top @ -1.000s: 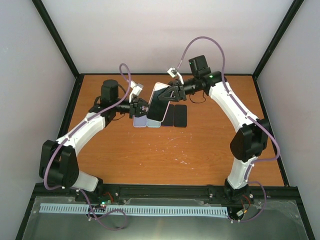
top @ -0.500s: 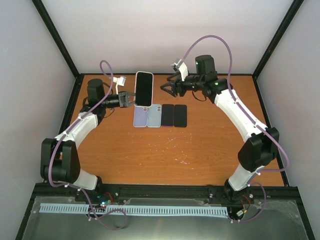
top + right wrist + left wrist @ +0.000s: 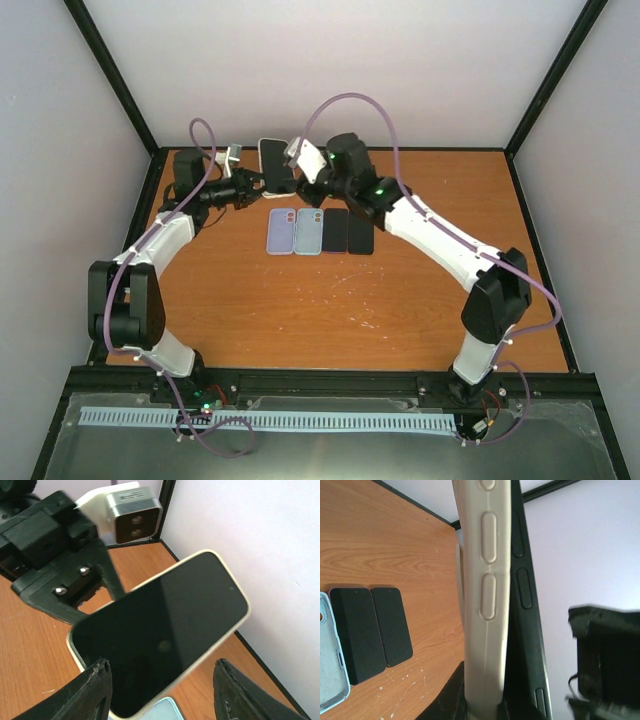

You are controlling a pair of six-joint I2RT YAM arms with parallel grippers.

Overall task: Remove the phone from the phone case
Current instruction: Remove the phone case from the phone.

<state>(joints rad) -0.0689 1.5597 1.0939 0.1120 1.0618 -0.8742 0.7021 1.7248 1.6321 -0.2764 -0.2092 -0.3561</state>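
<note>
The phone, its black screen facing the right wrist camera, sits in a cream phone case held up above the table's back left. In the top view the cased phone shows its screen. My left gripper is shut on the case's lower end, and the phone's black edge lies along the case. My right gripper is open, with one finger on each side of the phone's near end and not touching it. In the top view the right gripper is just right of the phone.
On the table below lie, in a row, a lavender case, a light blue case and two black phones. The back wall and the black frame rail stand close behind the held phone.
The left arm carried the cased phone back and to the left, away from the row. The right gripper let go, opened wider, drew off, then swung left to the phone again.
</note>
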